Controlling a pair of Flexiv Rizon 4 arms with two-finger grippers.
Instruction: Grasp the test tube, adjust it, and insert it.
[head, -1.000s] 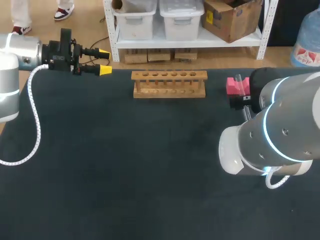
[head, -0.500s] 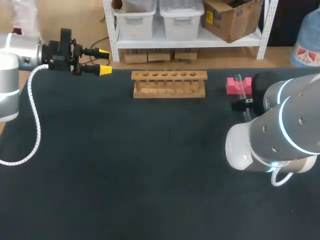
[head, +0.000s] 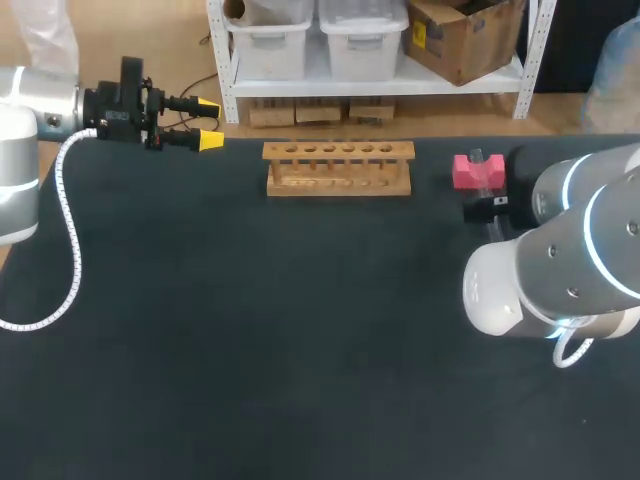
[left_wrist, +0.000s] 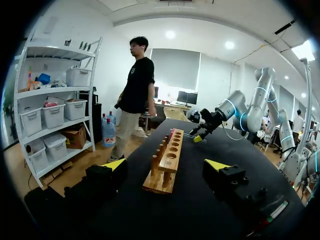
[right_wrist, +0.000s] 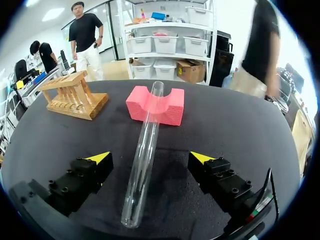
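Dark, matte cloth covers the table (head: 250, 330), smooth and unwrinkled.

Right arm: the right gripper (right_wrist: 150, 159) is released. Its black, blocky fingers with wedge-shaped yellow tips stand wide apart, one on each side of the test tube (right_wrist: 142, 160), and neither touches it.

Test tube: a clear, slender glass cylinder. Its rounded closed end rests on the cloth between the fingers. Its open end is raised and lies in the curved notch of the pink foam block (right_wrist: 155, 105), ahead of the gripper.

Rack: the wooden rack (head: 338, 168) stands upright to the left of the block, near the table's far edge. It is pale, plain timber with a single row of round holes along its top bar.

Left arm: the left gripper (head: 208, 122) is released and holds nothing, with its yellow tips apart. It hangs at the far left corner, well apart from the rack.
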